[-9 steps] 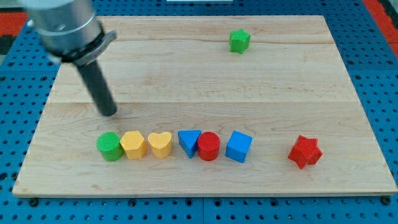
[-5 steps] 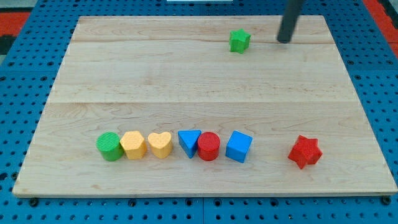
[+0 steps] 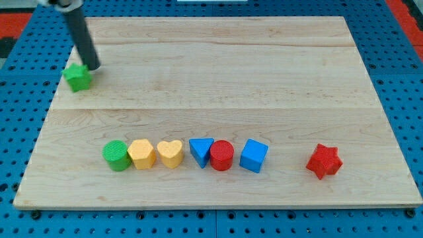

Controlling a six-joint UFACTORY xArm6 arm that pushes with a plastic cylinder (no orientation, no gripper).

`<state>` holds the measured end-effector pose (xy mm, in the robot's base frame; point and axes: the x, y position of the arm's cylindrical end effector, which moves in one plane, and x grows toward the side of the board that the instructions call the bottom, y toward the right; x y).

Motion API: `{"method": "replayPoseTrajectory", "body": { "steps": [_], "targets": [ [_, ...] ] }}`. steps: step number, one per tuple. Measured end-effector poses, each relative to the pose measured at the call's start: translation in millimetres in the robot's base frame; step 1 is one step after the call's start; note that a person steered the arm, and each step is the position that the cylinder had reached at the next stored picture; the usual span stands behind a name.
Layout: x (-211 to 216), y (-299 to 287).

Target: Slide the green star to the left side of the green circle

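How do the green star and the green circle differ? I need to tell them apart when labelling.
The green star has points; the green circle is round. The star sits alone near the board's left edge, my tip at its upper right; the circle heads the bottom row, beside the yellow hexagon. Both are green.

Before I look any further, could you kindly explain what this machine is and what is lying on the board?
This is one camera's view of a wooden board. The dark rod entering at the view's top left belongs to a robot arm; it has no pincer and holds nothing, only pushes. My tip sits just right of and above the green star, close against it. Near the view's bottom stands a row: green circle, yellow hexagon, yellow heart, blue triangle, red cylinder, blue cube. A red star lies apart at right.
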<state>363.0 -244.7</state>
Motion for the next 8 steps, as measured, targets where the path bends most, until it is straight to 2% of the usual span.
{"method": "replayPoseTrajectory", "body": {
  "steps": [1,2,3,4,5,6,7,8],
  "targets": [
    [-31,-1],
    [3,-41],
    [63,-34],
    [103,-33],
    [66,-32],
    [82,-22],
    [125,-12],
    [94,-12]
  ]
}}
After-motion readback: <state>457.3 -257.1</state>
